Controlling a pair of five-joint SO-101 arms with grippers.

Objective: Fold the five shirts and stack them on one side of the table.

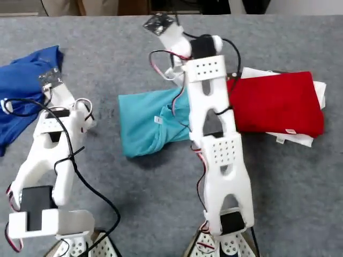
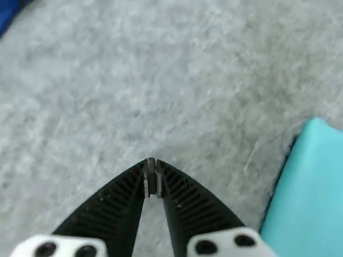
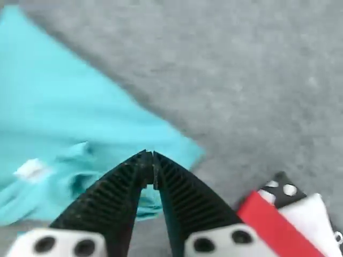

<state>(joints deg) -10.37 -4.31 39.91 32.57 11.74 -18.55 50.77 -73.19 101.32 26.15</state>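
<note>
**Shirts: one stack of three, two lying loose**

The red shirt [image 1: 276, 101] lies folded flat on the right side of the worktop [image 1: 300, 203]. It sits on a white shirt [image 1: 300, 140] whose edges stick out past it on the far, right and near sides, and a black shirt with white dots is in the stack too. The teal shirt [image 1: 150, 126] lies in the middle, loosely folded, with its collar and a small white label [image 1: 158, 120] facing up. My right arm [image 1: 220, 144] crosses over its right end, so I cannot tell whether it touches the stack. The blue shirt [image 1: 24, 88] lies crumpled at the left edge, well apart from the teal shirt, with bare grey worktop between them. My left arm [image 1: 43, 160] stands just beside it.

My left pincer [image 2: 150, 179] is clenched, its black ribbed tips pressed together with nothing between them. It hangs over bare worktop between the blue shirt and the teal shirt. The teal edge is close by and a sliver of blue shows farther off.

My right pincer [image 3: 150, 159] is clenched too, tips meeting, with no cloth caught that I can see. It sits above the teal shirt near one of its corners, with grey worktop beyond and the red and white edges close by. The tips do not touch the cloth.
</note>
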